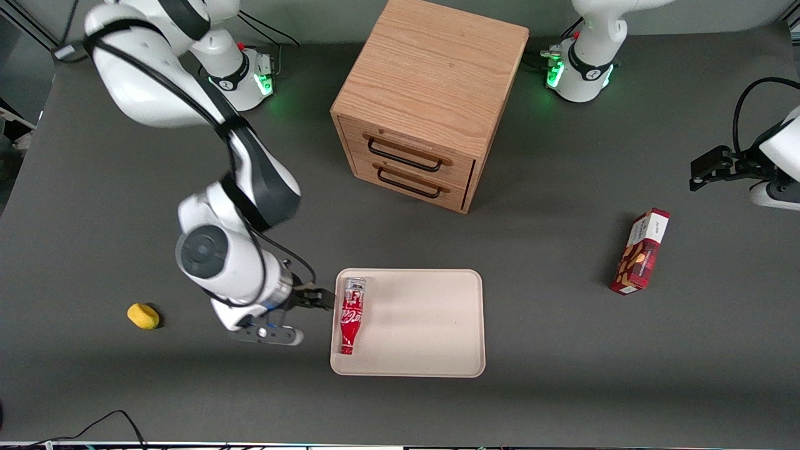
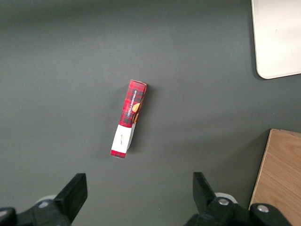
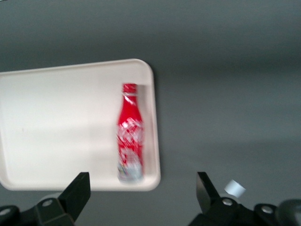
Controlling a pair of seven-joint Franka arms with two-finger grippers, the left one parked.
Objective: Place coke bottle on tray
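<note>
Although the coke bottle already lies on its side inside the tray, close along the rim at the working arm's end, with its silver base pointing toward the wooden drawer cabinet and its narrow neck toward the front camera, the job looks essentially done. The pincer sits just outside that same tray edge, beside the bottle's body and apart from it; in the right wrist view its two fingers stand spread wide with nothing between them. Judging by its looks, the bottle is a small, rigid, smooth-skinned thing, probably light and somewhat slick, and being round it may roll on the flat tray floor, though the low rim beside it should check that. If it had to be taken up again, the widest stretch of the body around the white logo seems the surest place to clamp, across its width, since the neck is thin and tapering. A yellow object lies on the tabletop toward the working arm's end, and a red-and-white snack box toward the parked arm's end.
</note>
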